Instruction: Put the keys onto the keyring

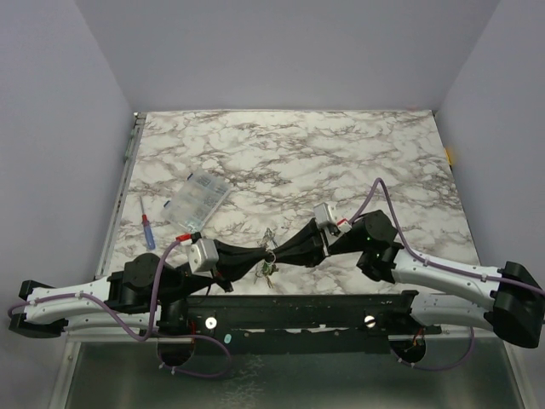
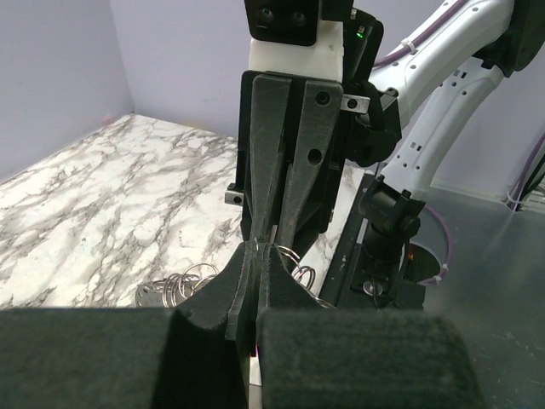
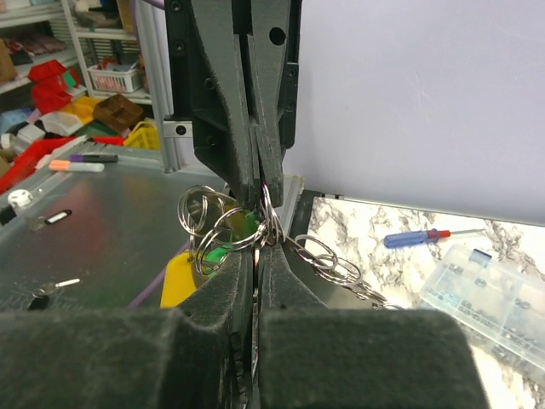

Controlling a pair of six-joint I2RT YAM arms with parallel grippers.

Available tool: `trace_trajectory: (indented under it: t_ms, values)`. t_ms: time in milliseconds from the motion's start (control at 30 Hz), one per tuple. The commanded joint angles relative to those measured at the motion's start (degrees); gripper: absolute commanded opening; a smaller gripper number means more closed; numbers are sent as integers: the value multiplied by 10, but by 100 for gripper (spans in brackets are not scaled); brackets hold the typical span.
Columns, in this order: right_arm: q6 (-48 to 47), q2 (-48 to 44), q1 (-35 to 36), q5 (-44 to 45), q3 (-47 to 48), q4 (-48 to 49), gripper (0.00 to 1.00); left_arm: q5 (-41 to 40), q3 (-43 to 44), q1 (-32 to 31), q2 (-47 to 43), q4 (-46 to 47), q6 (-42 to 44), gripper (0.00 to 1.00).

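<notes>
My left gripper point(image 1: 262, 253) and right gripper point(image 1: 279, 250) meet tip to tip above the near edge of the marble table. Both are shut on the keyring point(image 3: 223, 217), a tangle of silvery wire loops that spills out to either side of the jaws. The loops also show in the left wrist view point(image 2: 183, 285). A green key head point(image 3: 220, 253) and a yellow key head point(image 3: 181, 278) hang from the loops under the right gripper point(image 3: 258, 249). From above, the keys point(image 1: 266, 271) dangle just below the tips. The left gripper point(image 2: 260, 253) faces the right arm's fingers point(image 2: 294, 170).
A clear plastic compartment box point(image 1: 197, 198) lies on the marble table point(image 1: 341, 153) at the left, with a blue-handled screwdriver point(image 1: 147, 223) beside it. Both also show in the right wrist view, the box point(image 3: 494, 290) and the screwdriver point(image 3: 421, 238). A black rail point(image 1: 298, 311) runs along the near edge.
</notes>
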Motion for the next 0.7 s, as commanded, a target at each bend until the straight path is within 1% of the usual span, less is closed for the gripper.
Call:
trace_trajectory:
  t_ms: [0,133,267,300,500,667]
  values:
    - [-39,-15,5,41,24,-77,1,23,1,-1,-14,51,-7,0]
    - [-72,-37,4,60,27,-149,1,9,-18,-1,-41,87,-26,0]
    - [-91,-70,4,74,37,-194,1,-2,-62,-2,-79,142,-40,0]
    - [-110,-76,4,74,43,-208,1,-5,-71,-1,-85,150,-43,0]
    - [-169,-98,4,105,121,-346,1,-17,-111,-2,-113,189,-59,0]
    - [-194,-107,4,118,149,-394,1,-18,-135,-2,-128,210,-67,0]
